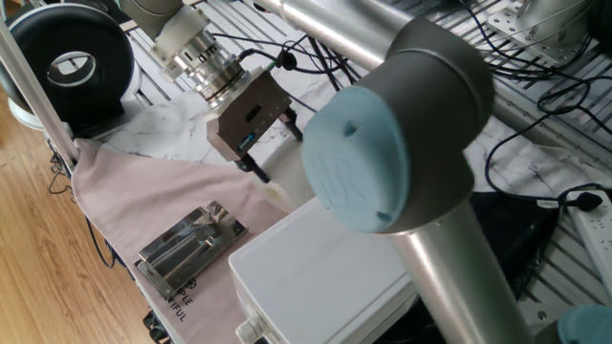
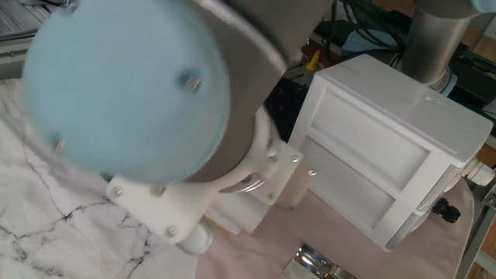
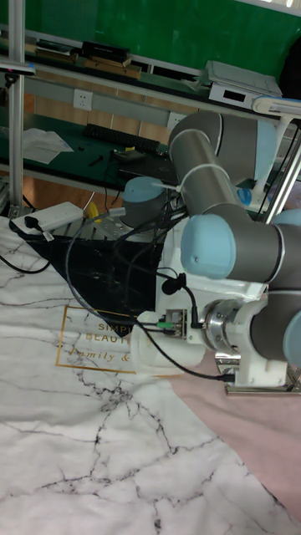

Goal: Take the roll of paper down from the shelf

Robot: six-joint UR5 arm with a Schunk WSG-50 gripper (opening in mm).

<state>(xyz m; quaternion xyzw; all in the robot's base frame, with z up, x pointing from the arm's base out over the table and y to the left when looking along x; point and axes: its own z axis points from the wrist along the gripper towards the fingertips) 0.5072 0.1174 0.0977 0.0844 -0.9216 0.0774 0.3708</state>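
Note:
The roll of paper (image 1: 285, 180) is white and sits off the shelf, beside the big white box, half hidden by my arm's blue elbow cap. My gripper (image 1: 277, 153) comes down at a slant from the upper left, and its black fingers (image 1: 256, 168) are open around the roll, one on each side. In the tall fixed view the roll (image 3: 159, 355) shows as a white cylinder low over the edge of the pink cloth. The shelf (image 1: 189, 247), a small chrome rack, lies flat on the pink cloth with nothing on it. The shelf (image 3: 259, 380) also shows below my wrist.
A big white plastic box (image 1: 325, 287) stands right next to the roll. A black round device (image 1: 67, 67) sits at the back left. Cables (image 1: 535, 162) and a power strip (image 1: 595, 225) lie on the right. The pink cloth (image 1: 143, 182) covers the table corner.

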